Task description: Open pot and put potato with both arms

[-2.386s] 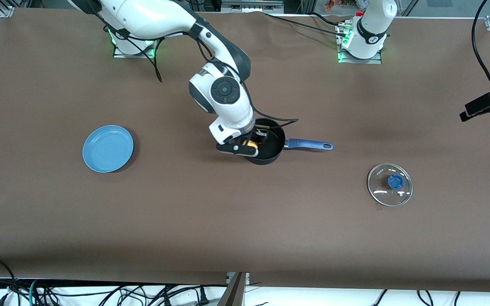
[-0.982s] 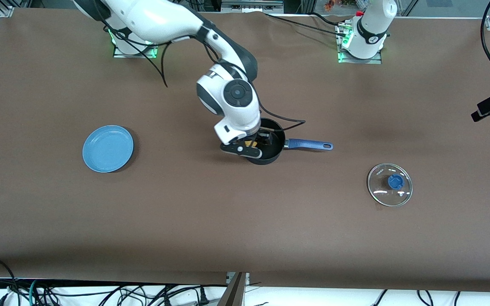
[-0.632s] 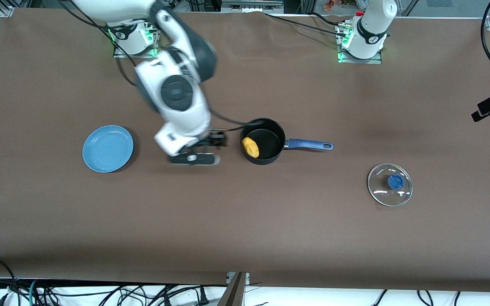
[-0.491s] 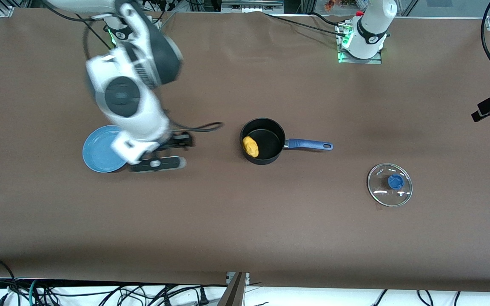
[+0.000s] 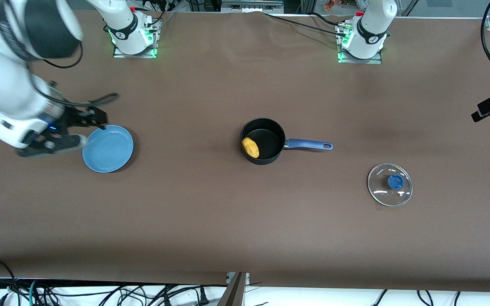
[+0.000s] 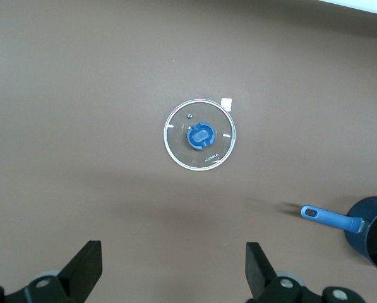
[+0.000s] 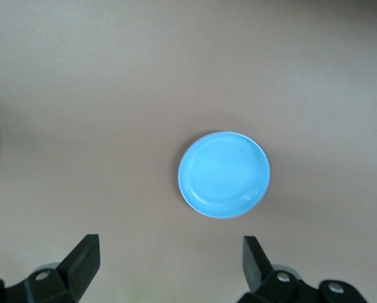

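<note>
**Potato placed, arms clear**

The potato [image 5: 250,147] lies inside the open pot [image 5: 262,140]. Right end effector [image 7: 169,268], fingers apart, hangs above the table beside the blue plate [image 5: 108,148]; left end effector [image 6: 173,271], also apart, above the lid [image 5: 390,184]. Risk: the potato rests against the wall, so a knock to the handle could tip it out

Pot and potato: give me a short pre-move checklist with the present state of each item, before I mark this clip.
1. Lid off the pot: ok. The glass lid lies flat on the table, apart from the pot, toward the left arm's end.
2. Potato in the pot: ok. The potato rests inside, against the wall.
3. Pot upright and free: ok, nothing touches it or its handle.
4. Right gripper empty: ok, fingers wide apart, high over the table beside the blue plate.
5. Left gripper empty: ok, fingers wide apart, high over the lid.
6. Blue plate bare: ok, nothing lies on it.
</note>
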You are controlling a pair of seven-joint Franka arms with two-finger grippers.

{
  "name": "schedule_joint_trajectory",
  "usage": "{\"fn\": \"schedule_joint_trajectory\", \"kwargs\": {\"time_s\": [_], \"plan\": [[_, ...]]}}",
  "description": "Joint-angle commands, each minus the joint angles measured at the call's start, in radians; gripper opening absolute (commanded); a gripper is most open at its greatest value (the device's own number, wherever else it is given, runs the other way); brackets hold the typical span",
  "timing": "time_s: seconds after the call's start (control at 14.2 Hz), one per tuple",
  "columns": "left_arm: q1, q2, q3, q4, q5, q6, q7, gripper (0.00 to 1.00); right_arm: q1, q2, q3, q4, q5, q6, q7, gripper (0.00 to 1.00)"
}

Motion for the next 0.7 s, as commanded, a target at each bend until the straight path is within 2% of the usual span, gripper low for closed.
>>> {"fn": "schedule_joint_trajectory", "kwargs": {"time_s": [0.0,0.21,0.63], "plan": [[0.0,0.014,0.0,0.026,0.016,-0.009,0.004,1.0,-0.024,-0.094,-0.061,-0.111,0.048,0.0,-0.02,1.0],[0.0,0.015,0.0,0.026,0.016,-0.009,0.002,1.0,-0.023,-0.15,-0.111,-0.167,0.047,-0.05,-0.008,1.0],[0.0,0.016,0.0,0.025,0.016,-0.009,0.002,1.0,-0.003,-0.182,-0.13,-0.144,0.036,-0.035,-0.021,1.0]]}}
